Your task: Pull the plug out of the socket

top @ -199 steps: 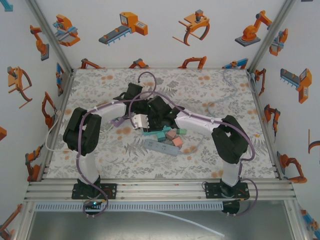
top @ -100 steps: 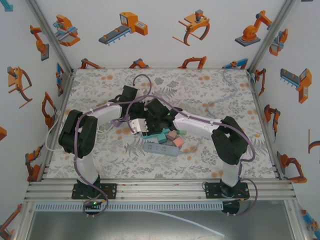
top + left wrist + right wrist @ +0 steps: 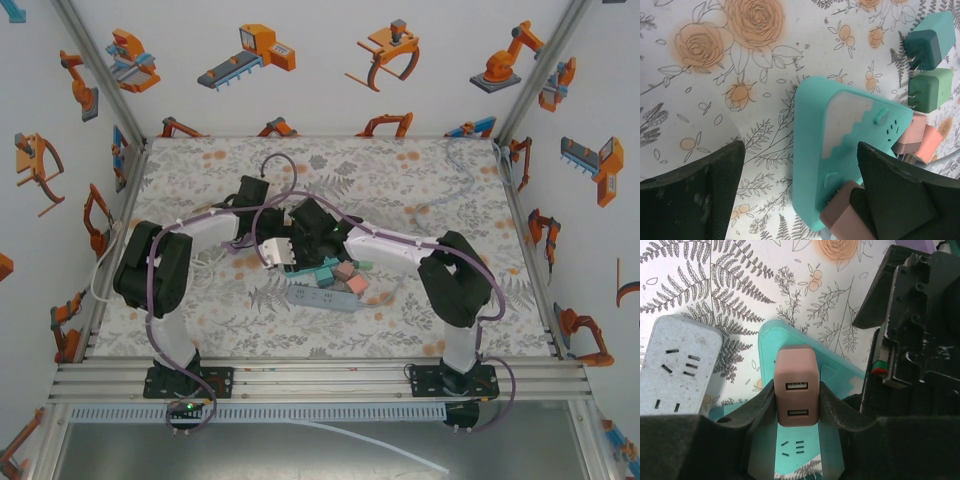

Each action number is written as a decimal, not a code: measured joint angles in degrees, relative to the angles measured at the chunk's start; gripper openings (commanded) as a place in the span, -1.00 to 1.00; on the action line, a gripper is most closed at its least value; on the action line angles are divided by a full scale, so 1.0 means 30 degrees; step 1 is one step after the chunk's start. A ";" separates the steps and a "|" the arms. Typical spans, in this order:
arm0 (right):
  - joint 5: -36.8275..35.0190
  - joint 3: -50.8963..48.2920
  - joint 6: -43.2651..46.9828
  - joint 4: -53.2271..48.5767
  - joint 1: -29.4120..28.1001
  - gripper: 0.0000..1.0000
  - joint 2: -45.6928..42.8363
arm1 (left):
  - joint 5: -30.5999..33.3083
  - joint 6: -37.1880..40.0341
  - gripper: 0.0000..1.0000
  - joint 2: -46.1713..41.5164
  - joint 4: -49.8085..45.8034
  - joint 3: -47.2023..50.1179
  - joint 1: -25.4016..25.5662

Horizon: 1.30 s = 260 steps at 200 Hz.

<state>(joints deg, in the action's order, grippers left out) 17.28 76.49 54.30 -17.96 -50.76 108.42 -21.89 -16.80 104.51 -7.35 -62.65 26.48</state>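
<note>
Right gripper (image 3: 796, 402) is clamping the brown plug (image 3: 795, 382) standing on the teal socket (image 3: 769, 340).
Left gripper (image 3: 800, 185) is hovering wide open over that socket on the floral table (image 3: 715, 75).

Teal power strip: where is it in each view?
Top external: teal strip at table centre, just behind the grey strip.
Left wrist: strip centre-right, bottom half.
Right wrist: strip centre, running to the bottom edge.
Landmark: brown-pink USB plug seated in it.

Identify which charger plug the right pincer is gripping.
The dusty-pink two-port USB charger, seated on the teal power strip, clamped in the right pincer; the green chargers lie loose, prongs exposed.
</note>
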 measured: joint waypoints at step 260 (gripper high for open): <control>-0.0248 0.1035 -0.2171 -0.1005 -0.0146 -0.96 0.0211 | -0.1231 -0.2310 -0.42 -0.0423 0.2215 0.2055 -0.0036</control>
<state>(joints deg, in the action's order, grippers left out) 16.53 79.59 47.79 -20.97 -51.20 109.06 -25.58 -23.73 103.24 -0.71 -56.49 26.37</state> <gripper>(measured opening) 0.332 0.418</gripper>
